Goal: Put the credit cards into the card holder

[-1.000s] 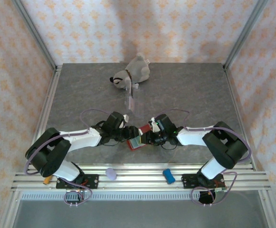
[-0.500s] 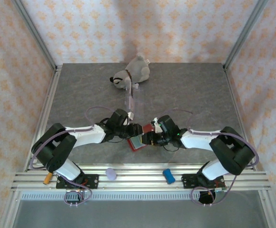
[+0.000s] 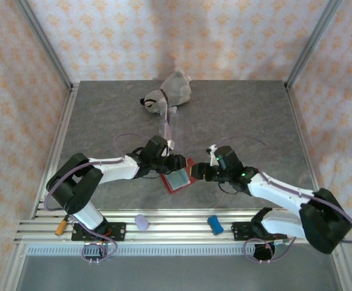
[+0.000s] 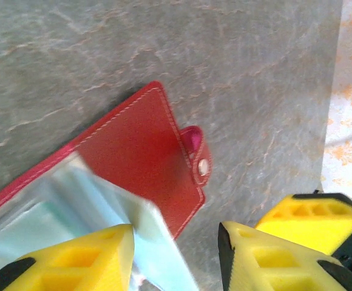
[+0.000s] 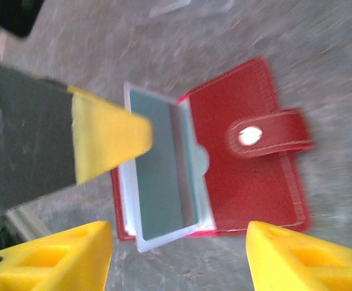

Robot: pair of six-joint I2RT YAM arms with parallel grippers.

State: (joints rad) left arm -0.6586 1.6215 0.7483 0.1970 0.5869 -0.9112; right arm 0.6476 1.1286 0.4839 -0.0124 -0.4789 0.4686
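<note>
pincers released at open wallet

left gripper (image 4: 176,242) spread, one yellow finger (image 4: 85,254) over the pale blue pockets (image 4: 54,206) of the small red leather-like card holder (image 4: 139,151). right gripper (image 5: 179,233) wide open, the holder just beyond its fingertips. teal-green plastic card (image 5: 161,176) sits in a pocket.

The card holder (image 3: 177,179) lies midway along the desk's (image 3: 243,115) near edge, a plush toy (image 3: 169,93) at the far edge, a plastic case (image 3: 166,128) between.

Cream wallpaper walls (image 3: 224,36), orange floral motif; grey marbled tabletop (image 3: 243,115); aluminium corner posts (image 3: 44,45); slotted rails (image 3: 176,229) along near edge.
</note>
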